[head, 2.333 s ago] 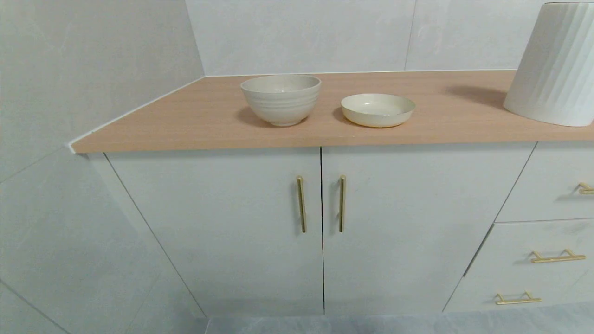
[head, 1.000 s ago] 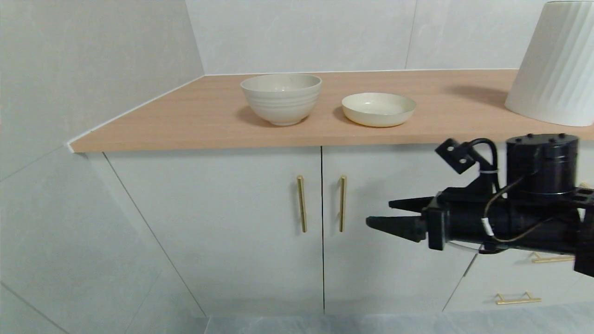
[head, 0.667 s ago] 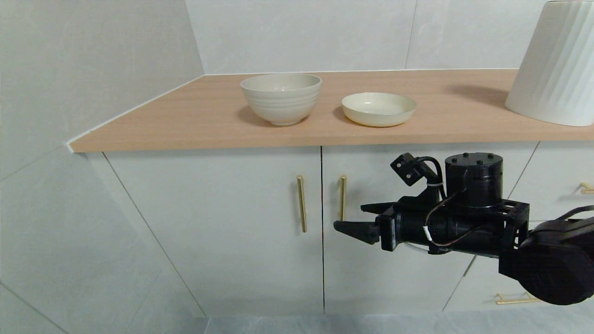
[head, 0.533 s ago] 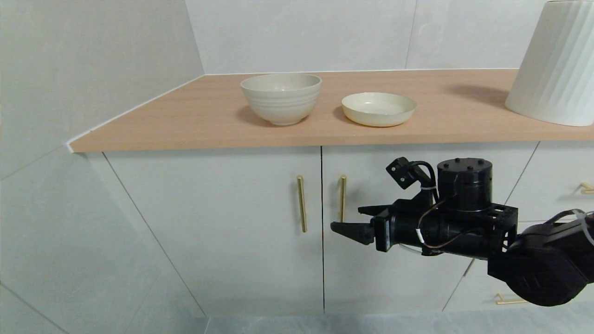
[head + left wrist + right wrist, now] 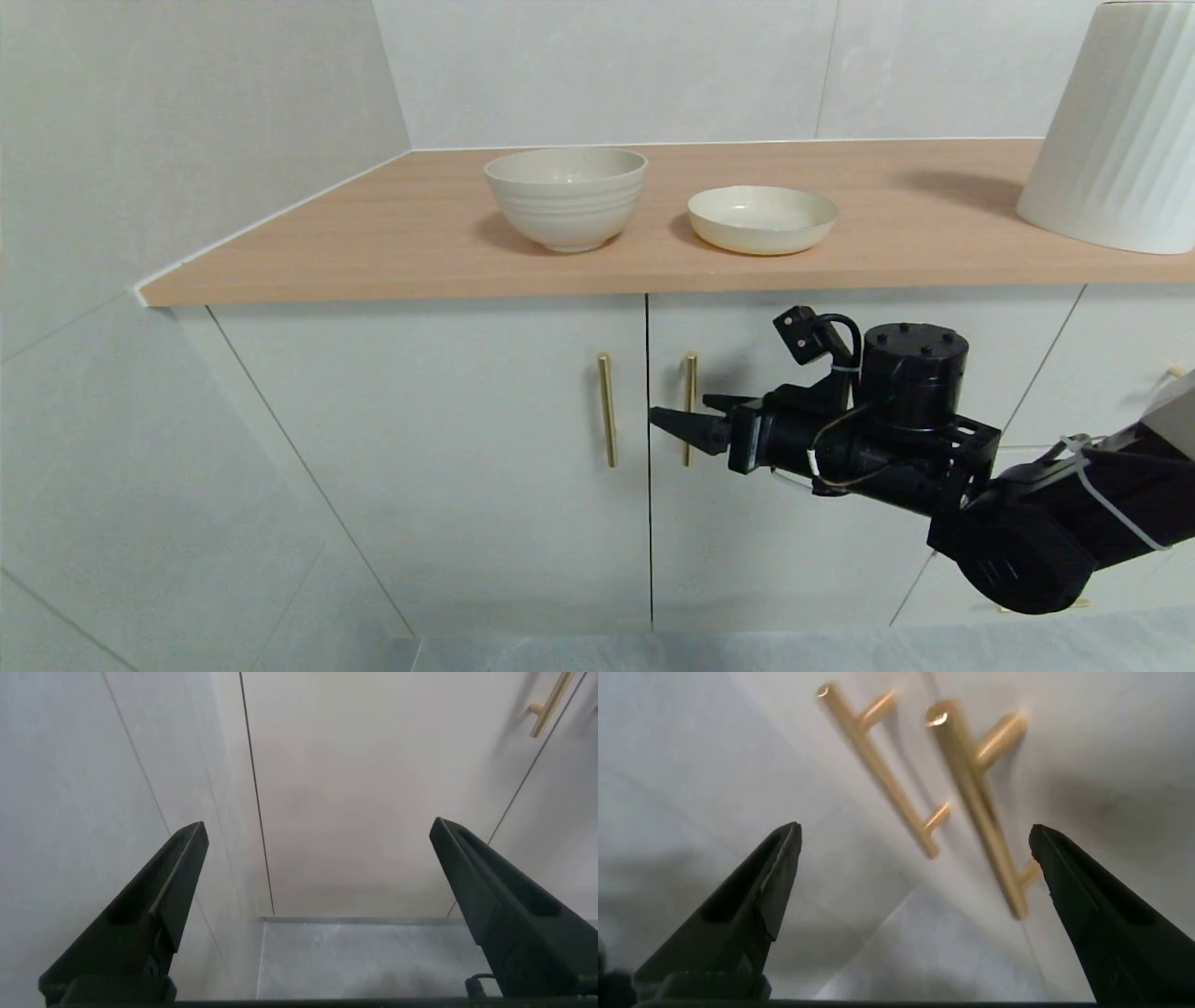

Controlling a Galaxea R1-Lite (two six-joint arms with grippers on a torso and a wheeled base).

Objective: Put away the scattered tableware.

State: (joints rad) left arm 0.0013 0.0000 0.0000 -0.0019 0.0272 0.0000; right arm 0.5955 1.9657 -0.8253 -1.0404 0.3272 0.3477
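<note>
Deep cream bowl [image 5: 566,198], ringed outside, and shallow cream dish [image 5: 762,218] stand upright side by side on the wooden table [image 5: 392,245], apart; the dish's inside shows bare glaze. A ribbed white vessel [image 5: 1116,131] stands further right. Below are pale cabinet doors [image 5: 448,467] with gold handles [image 5: 689,409]. Right gripper [image 5: 681,411] is level with the right-hand handle, jaws apart. Left gripper [image 5: 316,831], jaws apart, faces the cabinet front. Pale tiled walls.
</note>
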